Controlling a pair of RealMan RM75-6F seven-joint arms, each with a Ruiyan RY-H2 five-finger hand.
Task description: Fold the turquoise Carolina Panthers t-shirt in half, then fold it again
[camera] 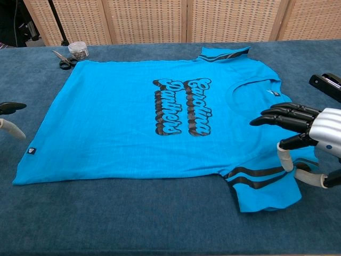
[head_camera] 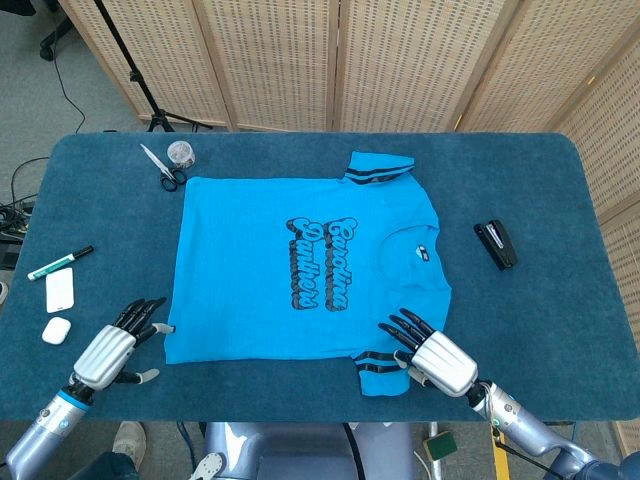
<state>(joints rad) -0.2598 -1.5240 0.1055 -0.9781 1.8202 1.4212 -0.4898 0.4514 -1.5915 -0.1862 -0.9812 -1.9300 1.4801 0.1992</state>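
T-shirt [head_camera: 300, 270] lies flat, print side up, on the table [head_camera: 560, 180], unfolded, between the 2 hands

Right hand [head_camera: 432, 352] sits at the near right edge of the shirt, over the shoulder next to the near sleeve [head_camera: 380, 372]. Fingers [camera: 282, 118] are spread and stretched out above the cloth, pointing toward the print; in the chest view the thumb and index finger pinch the near sleeve's cloth. Thumb curls down beside the striped sleeve

Left hand [head_camera: 115, 345] is just beside the near hem corner of the shirt. Fingers are apart, tips reaching toward the hem edge, nothing held. Chest view catches only 2 fingertips [camera: 10, 128] at the left margin, clear of the cloth

Shirt's long axis runs left to right across the table: hem at the left, collar at the right. Lettering [head_camera: 320, 262] reads sideways. Far sleeve [head_camera: 378, 168] points to the far edge, near sleeve to the near edge

Table is covered in dark blue carpet-like fabric. On it: scissors [head_camera: 162, 168] and a small jar [head_camera: 180, 152] by the far hem corner, a black stapler [head_camera: 495, 244] right of the collar, a marker [head_camera: 58, 263], a white card [head_camera: 60, 291] and a small white case [head_camera: 55, 331] at the left end. Behind stand woven folding screens [head_camera: 400, 60]
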